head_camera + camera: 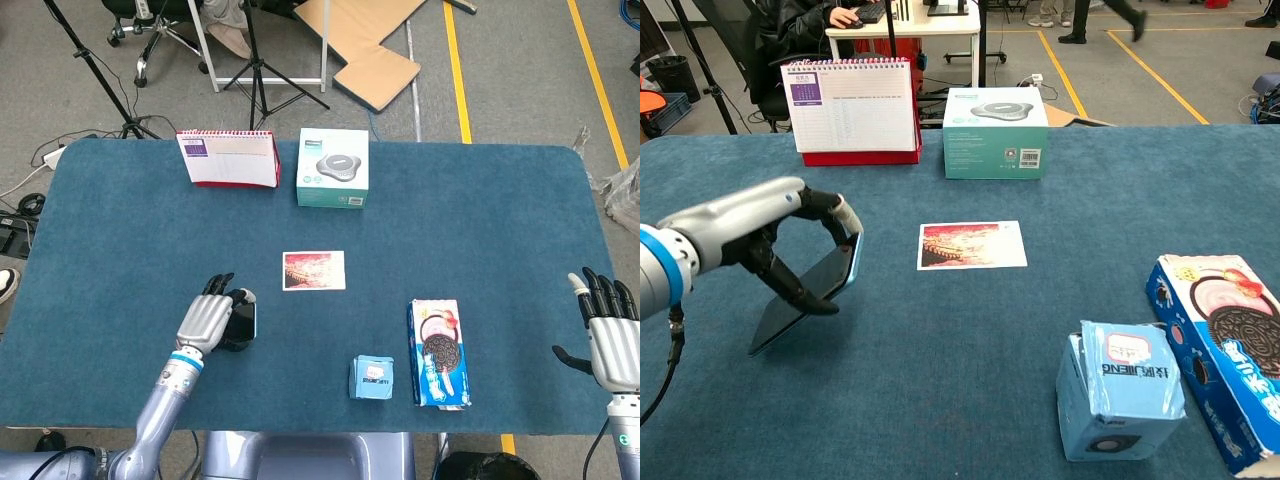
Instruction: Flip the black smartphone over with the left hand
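The black smartphone [812,288] [244,325] stands tilted up off the blue table, its lower left corner still on the cloth and its right edge raised. My left hand [760,228] [206,320] holds it, fingers over the raised top edge and thumb under the screen side. In the head view the hand covers most of the phone. My right hand [610,336] hovers at the table's right edge, fingers spread apart, holding nothing; the chest view does not show it.
A photo card [971,245] lies just right of the phone. A small blue box [1120,400] and a cookie box [1225,345] sit at front right. A desk calendar [852,110] and a teal speaker box [995,133] stand at the back.
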You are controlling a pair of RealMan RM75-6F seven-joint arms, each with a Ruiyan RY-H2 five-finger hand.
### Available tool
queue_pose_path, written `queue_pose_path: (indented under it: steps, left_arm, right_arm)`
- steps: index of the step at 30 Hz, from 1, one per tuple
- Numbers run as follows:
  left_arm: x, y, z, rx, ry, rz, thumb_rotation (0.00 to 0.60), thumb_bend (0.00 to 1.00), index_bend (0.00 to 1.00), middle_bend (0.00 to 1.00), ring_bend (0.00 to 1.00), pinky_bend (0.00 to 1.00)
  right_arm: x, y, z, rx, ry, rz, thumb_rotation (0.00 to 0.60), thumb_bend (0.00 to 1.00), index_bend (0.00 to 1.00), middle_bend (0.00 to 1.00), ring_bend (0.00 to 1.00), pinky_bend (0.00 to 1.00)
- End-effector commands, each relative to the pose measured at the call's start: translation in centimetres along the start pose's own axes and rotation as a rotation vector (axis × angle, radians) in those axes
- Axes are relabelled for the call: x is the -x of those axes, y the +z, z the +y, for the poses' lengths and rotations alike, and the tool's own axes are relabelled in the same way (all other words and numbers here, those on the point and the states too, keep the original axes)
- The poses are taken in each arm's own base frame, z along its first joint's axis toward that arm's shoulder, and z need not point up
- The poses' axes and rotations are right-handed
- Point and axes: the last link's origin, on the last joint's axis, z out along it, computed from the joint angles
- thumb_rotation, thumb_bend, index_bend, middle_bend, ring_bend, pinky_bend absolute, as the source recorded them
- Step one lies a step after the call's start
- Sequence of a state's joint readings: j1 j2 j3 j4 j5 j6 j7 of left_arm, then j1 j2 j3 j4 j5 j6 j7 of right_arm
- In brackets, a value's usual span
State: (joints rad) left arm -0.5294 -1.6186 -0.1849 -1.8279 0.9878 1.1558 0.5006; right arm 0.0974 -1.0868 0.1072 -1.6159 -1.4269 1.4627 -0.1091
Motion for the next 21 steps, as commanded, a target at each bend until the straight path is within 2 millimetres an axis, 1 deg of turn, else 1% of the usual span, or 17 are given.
queue_pose_path:
  steps: [1,4,5,6,7,8,13,16,21]
  left_arm:
    - [-2.3,-0.7,-0.1,0.106,-0.274,0.047,0.600,0.19,0.43,0.35,0.00,0.00]
    - [-2.5,-1.2,-0.2,0.152,-0.511,0.003,0.600,0.19,0.43,0.35,0.00,0.00]
    - [-2.6,-1.2,-0.7,0.175,-0.556,-0.008,0.600,0.19,0.43,0.35,0.00,0.00]
    - [-2.4,-1.2,-1.5,0.199,-0.580,-0.021,0.600,0.19,0.43,0.35,0.00,0.00]
    - [-2.1,-1.2,-1.9,0.209,-0.633,-0.036,0.600,0.19,0.43,0.36,0.00,0.00]
    - [-1.9,-1.2,-2.1,0.207,-0.739,-0.057,0.600,0.19,0.43,0.36,0.00,0.00]
    - [-1.4,-0.9,-3.6,0.227,-0.989,-0.142,0.600,0.19,0.43,0.36,0.00,0.00]
    - [-0.9,-0.4,-4.8,0.218,-1.092,-0.185,0.600,0.19,0.43,0.35,0.00,0.00]
    - [-0.1,0.1,-5.8,0.217,-1.164,-0.221,0.600,0.19,0.43,0.35,0.00,0.00]
  right_arm:
    - [0.0,0.0,0.0,-0.001,-0.001,-0.001,0.600,0.00,0.05,0.00,0.00,0.00]
    - [0.1,0.0,-0.1,-0.002,-0.003,-0.003,0.600,0.00,0.05,0.00,0.00,0.00]
    - [0.1,0.0,-0.1,-0.002,-0.004,-0.004,0.600,0.00,0.05,0.00,0.00,0.00]
    - [0.1,0.0,-0.1,-0.002,-0.004,-0.004,0.600,0.00,0.05,0.00,0.00,0.00]
    - [0.1,0.0,-0.1,-0.003,-0.006,-0.004,0.600,0.00,0.05,0.00,0.00,0.00]
    - [0.1,0.0,-0.2,-0.002,-0.006,-0.004,0.600,0.00,0.05,0.00,0.00,0.00]
    - [0.2,0.0,-0.1,-0.001,-0.009,-0.006,0.600,0.00,0.05,0.00,0.00,0.00]
    - [0.2,0.0,-0.1,-0.001,-0.009,-0.008,0.600,0.00,0.05,0.00,0.00,0.00]
    - [0.3,0.0,-0.1,0.000,-0.010,-0.009,0.600,0.00,0.05,0.00,0.00,0.00]
